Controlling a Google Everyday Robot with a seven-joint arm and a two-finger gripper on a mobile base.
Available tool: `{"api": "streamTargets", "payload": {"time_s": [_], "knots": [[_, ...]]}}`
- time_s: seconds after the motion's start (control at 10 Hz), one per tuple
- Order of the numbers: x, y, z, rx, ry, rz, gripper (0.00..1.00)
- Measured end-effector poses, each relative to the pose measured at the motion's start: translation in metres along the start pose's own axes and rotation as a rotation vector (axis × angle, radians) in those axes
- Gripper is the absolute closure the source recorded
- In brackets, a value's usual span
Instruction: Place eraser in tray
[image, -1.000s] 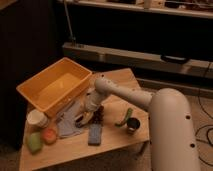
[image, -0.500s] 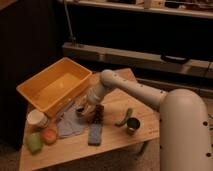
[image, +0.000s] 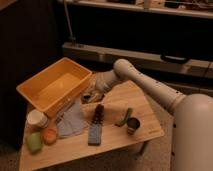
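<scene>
The yellow-orange tray (image: 31, 94) stands at the table's back left, and nothing shows inside it. My gripper (image: 90, 96) hangs just off the tray's right-hand wall, a little above the table, at the end of the white arm that comes in from the right. A small dark bar, the eraser (image: 88, 99), sits at its tip, and the gripper is shut on it. Most of the eraser is hidden by the gripper.
A reddish-brown lumpy object (image: 99, 114) and a blue block (image: 95, 134) lie in front of the gripper. A grey cloth (image: 72, 122) lies to their left. A white cup (image: 36, 119), a green item (image: 34, 142) and an orange one (image: 49, 136) sit front left. A green stick (image: 124, 117) and a dark cup (image: 132, 125) stand to the right.
The gripper has risen from the cloth area and moved back towards the tray's right wall. The reddish-brown object and the blue block stay on the table.
</scene>
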Motion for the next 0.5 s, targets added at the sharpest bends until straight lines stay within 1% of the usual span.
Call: {"api": "streamTargets", "payload": {"time_s": [0.1,0.2,0.3,0.5], "knots": [[-0.008,-0.009,0.000,0.017,-0.034,0.001,1.00],[-0.015,-0.020,-0.001,0.034,-0.057,0.002,1.00],[-0.024,-0.032,0.000,0.047,-0.076,-0.003,1.00],[-0.053,-0.064,0.005,0.068,-0.101,-0.044,1.00]]}}
